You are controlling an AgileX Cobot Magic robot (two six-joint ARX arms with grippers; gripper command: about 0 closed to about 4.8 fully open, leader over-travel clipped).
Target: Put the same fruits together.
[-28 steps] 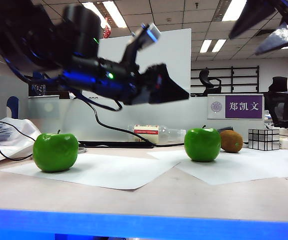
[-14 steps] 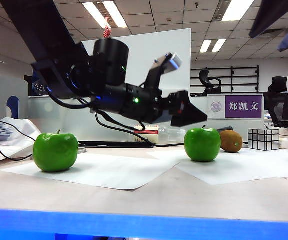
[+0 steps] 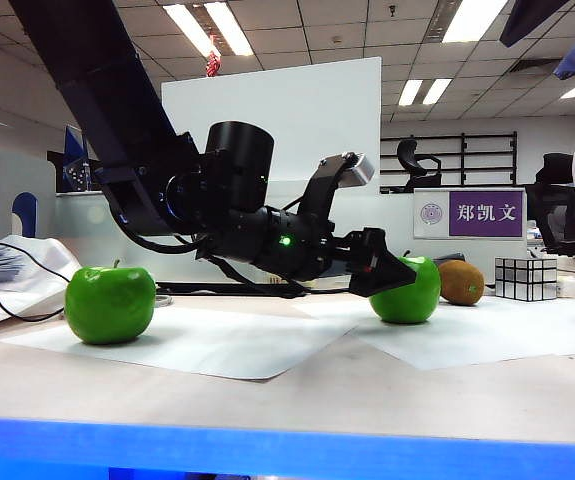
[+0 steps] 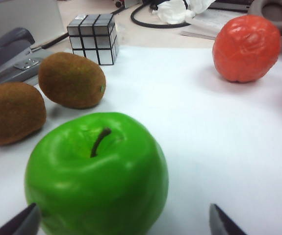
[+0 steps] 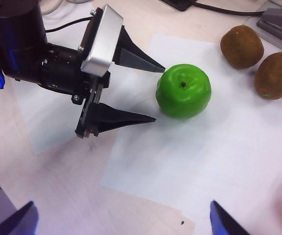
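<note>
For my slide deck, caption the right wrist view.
Open left gripper approaches green apple beside two kiwis on white paper.

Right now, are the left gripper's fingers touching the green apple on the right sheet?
Apart. The right wrist view shows the left gripper open, white paper visible between the lower finger and the apple.

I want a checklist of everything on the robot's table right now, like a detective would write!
Surface: pale table with white paper sheets.
Job's things: two green apples, one at the left, one mid-table; two kiwis side by side; one orange-red fruit, apart.
Clutter: mirrored cube, stapler.
Grippers: left gripper open, pointing at the mid-table apple, not touching; right gripper open, high above.
Cables: black cable behind the paper.
Surroundings: office, white board, name sign.
</note>
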